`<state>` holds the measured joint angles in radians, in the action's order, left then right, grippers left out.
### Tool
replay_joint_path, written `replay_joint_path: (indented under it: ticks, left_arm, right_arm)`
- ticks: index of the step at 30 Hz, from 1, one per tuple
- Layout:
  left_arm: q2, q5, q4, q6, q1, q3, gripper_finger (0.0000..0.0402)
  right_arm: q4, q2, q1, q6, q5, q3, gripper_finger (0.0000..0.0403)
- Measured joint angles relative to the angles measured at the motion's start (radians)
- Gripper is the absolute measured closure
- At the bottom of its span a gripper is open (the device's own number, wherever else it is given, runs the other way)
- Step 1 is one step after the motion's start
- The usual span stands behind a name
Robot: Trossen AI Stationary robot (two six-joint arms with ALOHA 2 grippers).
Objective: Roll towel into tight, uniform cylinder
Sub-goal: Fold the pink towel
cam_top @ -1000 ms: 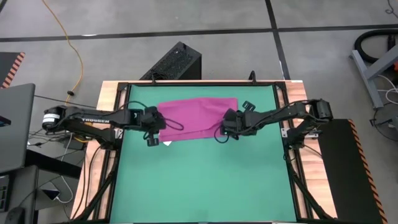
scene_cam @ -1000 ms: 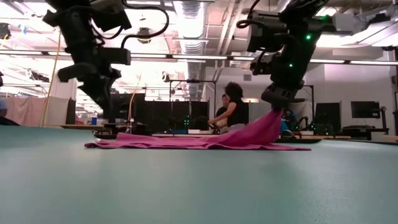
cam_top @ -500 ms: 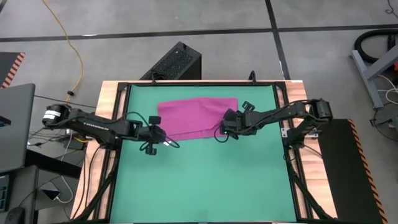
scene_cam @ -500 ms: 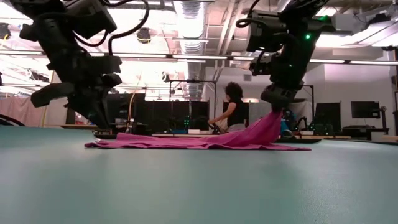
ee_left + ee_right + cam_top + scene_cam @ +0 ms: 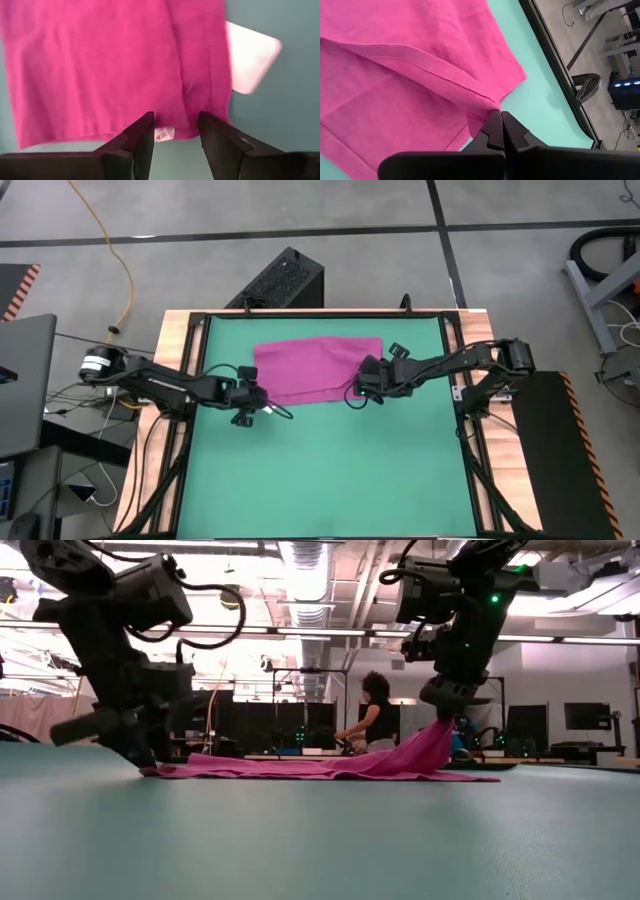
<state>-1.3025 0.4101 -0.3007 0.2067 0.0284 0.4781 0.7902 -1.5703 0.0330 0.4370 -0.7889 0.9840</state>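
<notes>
The magenta towel lies spread on the far half of the green mat, except at its near right corner. My right gripper is shut on that corner and holds it up off the mat. My left gripper is open and low at the towel's near left end. Its two fingers stand on either side of the small white tag at the towel's near edge. My left gripper's fingertips overlap the towel's near edge in its wrist view, but I cannot tell whether they touch the cloth. My right gripper pinches the towel's near right corner between its two shut fingers, at the hemmed edge, slanting down from the table's right. The corner is raised, and the cloth slopes from it down to the rest, which lies flat.
A black frame rail and a wooden rim border the mat. A black box stands beyond the far edge. A person sits in the room behind. The mat's near half is bare green.
My left gripper has sunk from above the towel's near left corner down to the mat, shifting a little toward the near edge. The towel's raised right corner and my right gripper have kept still.
</notes>
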Motion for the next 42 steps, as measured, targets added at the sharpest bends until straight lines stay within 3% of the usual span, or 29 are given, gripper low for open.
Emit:
replay_joint_path:
  ticks: [6, 14, 21, 29, 36, 42]
  left_arm:
    - [-0.017, -0.004, 0.036, -0.011, 0.000, 0.000, 0.0267]
    - [0.054, -0.035, 0.005, -0.028, -0.003, 0.000, 0.0290]
    - [0.021, -0.094, 0.030, -0.010, -0.019, -0.011, 0.0318]
    - [-0.024, -0.053, 0.035, -0.030, -0.018, -0.008, 0.0347]
    - [-0.001, -0.049, -0.009, -0.036, -0.019, 0.013, 0.0397]
    - [0.001, -0.031, -0.009, -0.035, -0.018, 0.014, 0.0401]
  right_arm:
    - [0.000, 0.000, -0.001, 0.000, 0.004, 0.000, 0.0403]
    - [0.006, 0.000, -0.007, 0.000, 0.010, 0.000, 0.0403]
    - [0.007, 0.000, -0.007, 0.000, 0.011, 0.000, 0.0403]
    - [0.009, 0.000, -0.007, 0.000, 0.033, 0.000, 0.0403]
    - [0.009, 0.000, -0.009, 0.000, 0.034, 0.000, 0.0403]
    - [0.010, 0.000, -0.014, 0.000, 0.035, 0.000, 0.0403]
